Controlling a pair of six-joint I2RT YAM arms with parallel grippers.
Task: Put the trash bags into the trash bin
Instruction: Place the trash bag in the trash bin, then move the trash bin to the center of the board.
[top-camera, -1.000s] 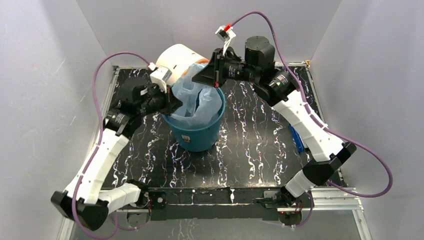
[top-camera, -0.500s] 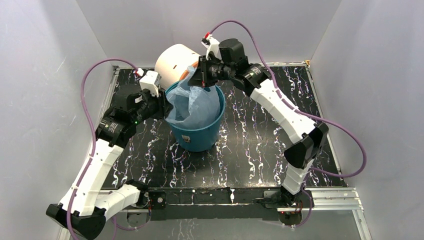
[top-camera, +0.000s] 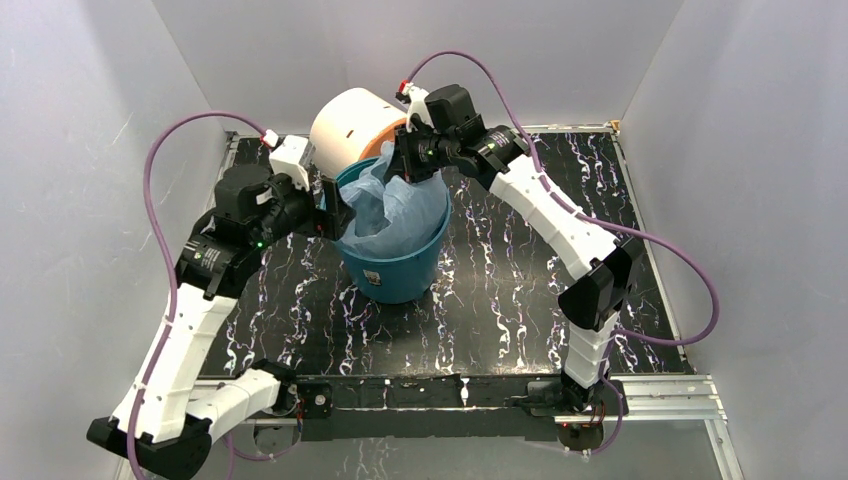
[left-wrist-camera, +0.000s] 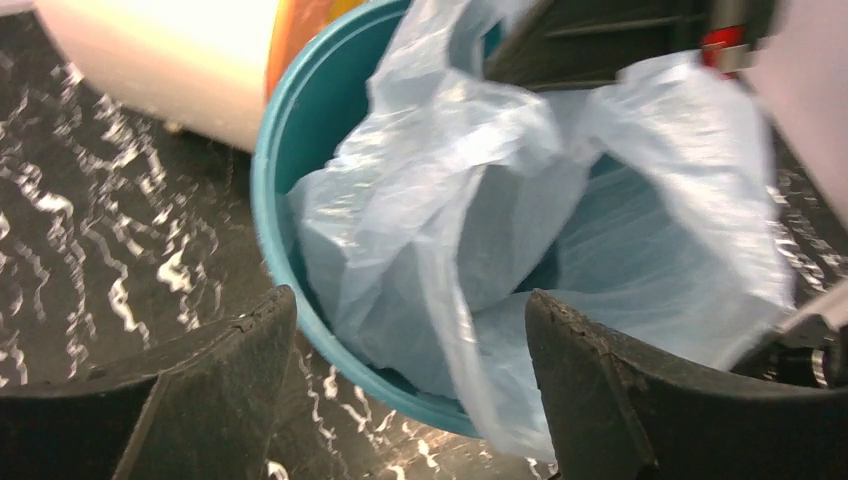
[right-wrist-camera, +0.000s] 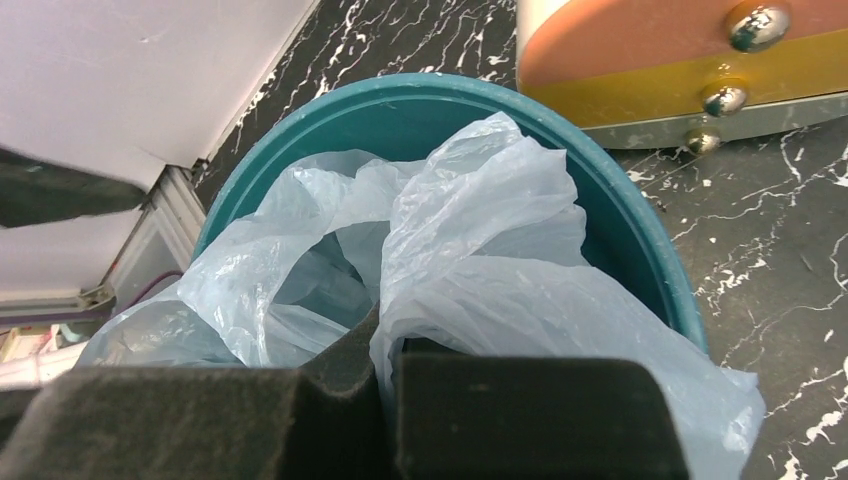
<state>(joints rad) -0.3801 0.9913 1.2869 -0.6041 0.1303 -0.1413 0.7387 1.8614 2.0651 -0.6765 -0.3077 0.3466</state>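
The round teal trash bin (top-camera: 400, 272) stands mid-table with the pale blue trash bag (top-camera: 398, 208) bunched inside it, rising above the rim. My right gripper (top-camera: 404, 168) hangs over the far rim and is shut on a fold of the bag (right-wrist-camera: 480, 220); its jaws (right-wrist-camera: 385, 350) press together with plastic between them. My left gripper (top-camera: 335, 206) is at the bin's left rim and stands open. In the left wrist view its fingers (left-wrist-camera: 225, 385) straddle the rim (left-wrist-camera: 270, 230), and a flap of the bag (left-wrist-camera: 505, 400) drapes over that rim between them, touching neither.
A cream and orange drum-shaped box (top-camera: 350, 125) lies on its side just behind the bin, close to both grippers. The black marbled table (top-camera: 500, 290) has grey walls on three sides. Purple cables loop from both wrists.
My left gripper has opened, let go of the bag and drawn back a little to the left. The right gripper, still shut on the bag, has moved down to the bin's far rim.
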